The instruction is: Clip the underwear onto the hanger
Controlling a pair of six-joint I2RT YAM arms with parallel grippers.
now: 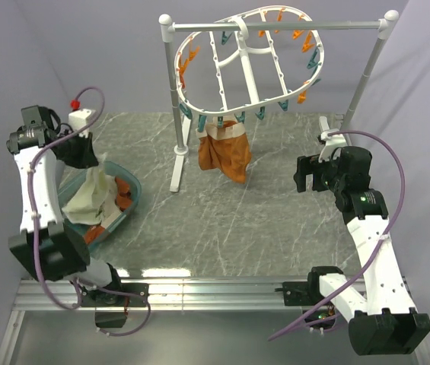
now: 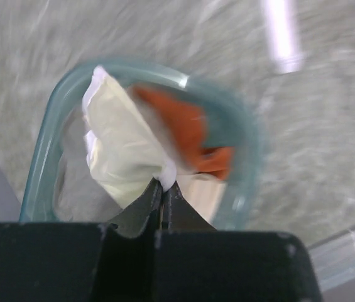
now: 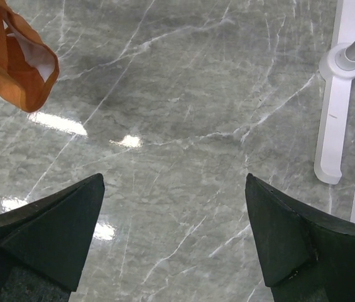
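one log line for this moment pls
left gripper: shut on underwear over basket | right gripper: open, empty | hanger: orange garment hanging

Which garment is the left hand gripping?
The pale cream underwear, pinched in the left hand over the teal basket. The orange-brown garment hangs from the hanger; an orange piece lies in the basket.

The grey marbled table (image 1: 260, 220) carries a teal plastic basket (image 1: 123, 213) at about nine o'clock. A white rail stand (image 1: 176, 173) plants its feet toward twelve o'clock.
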